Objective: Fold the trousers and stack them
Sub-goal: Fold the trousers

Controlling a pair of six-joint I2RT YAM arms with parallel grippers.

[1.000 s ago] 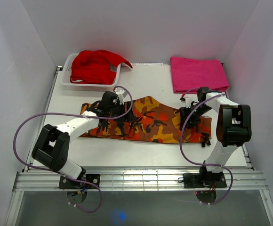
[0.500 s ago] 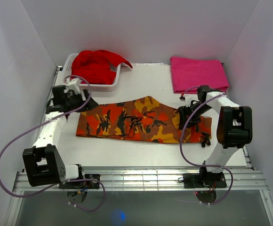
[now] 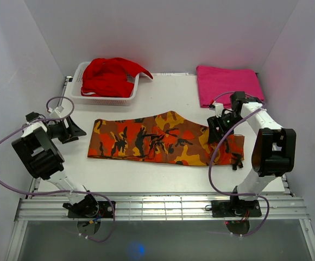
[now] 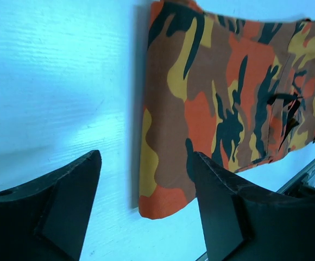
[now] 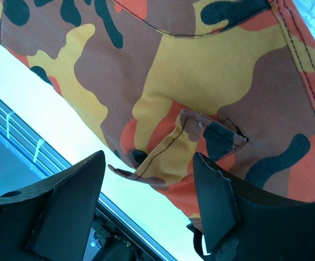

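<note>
The trousers (image 3: 163, 138) are stretched crosswise — the right gripper (image 3: 213, 131) is held above their right end, the left gripper (image 3: 77, 130) just beyond their left; both jaws wide, empty.

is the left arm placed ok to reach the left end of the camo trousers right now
Probably yes. The left gripper is open and sits just off the trousers' left edge, with only bare table between them; the basket lies further back.
</note>
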